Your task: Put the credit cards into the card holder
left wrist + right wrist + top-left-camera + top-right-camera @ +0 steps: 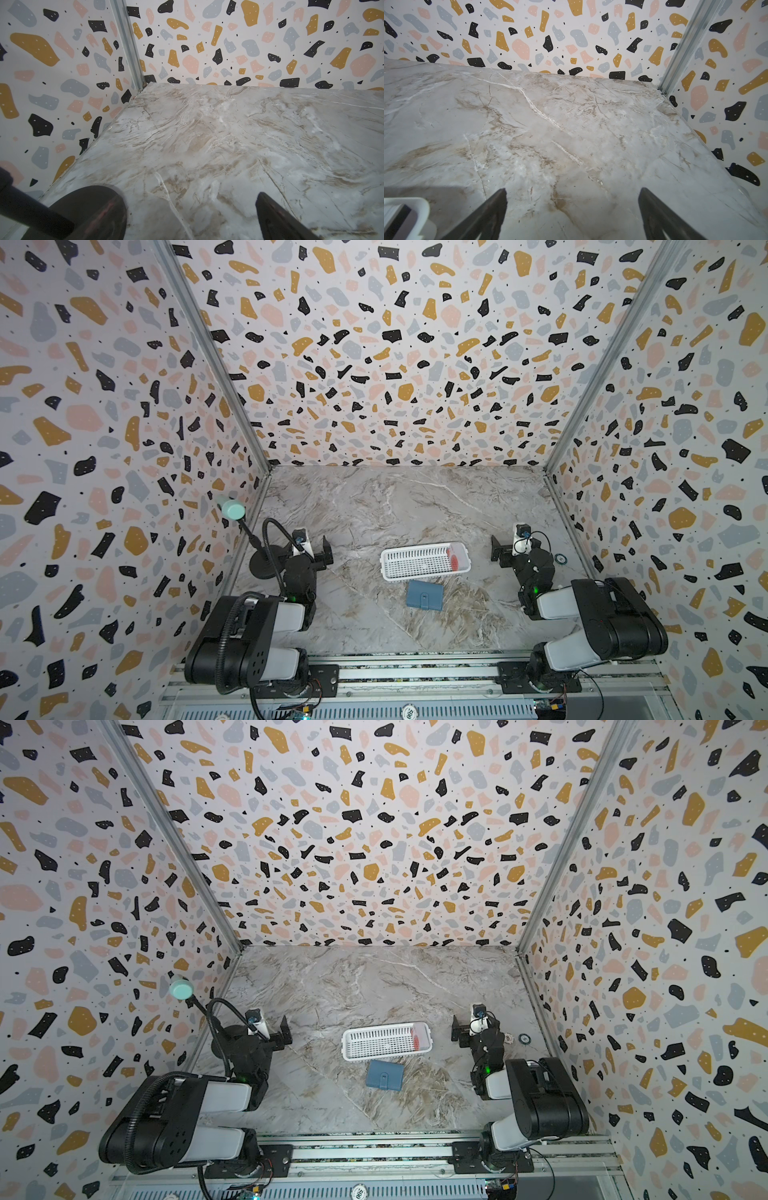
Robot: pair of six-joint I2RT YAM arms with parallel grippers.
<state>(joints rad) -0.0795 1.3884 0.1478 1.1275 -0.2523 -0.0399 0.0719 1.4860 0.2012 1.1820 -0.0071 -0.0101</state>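
1. Seemingly light, stiff and slick, the credit cards (456, 558) leaned inside the white basket (409, 562), at its right end; their upper edges looked easiest to pinch.
2. Just in front of the basket, the card holder (424, 595) lay closed.
3. Either side of the basket, well apart from it, the left gripper (313, 551) and right gripper (571, 216) waited with jaws apart, empty.

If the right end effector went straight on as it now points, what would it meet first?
Looks free: ahead of the right end effector lies only bare marble table, then the patterned back wall; the white basket sits off to one side. Whether table or wall comes first is unclear.
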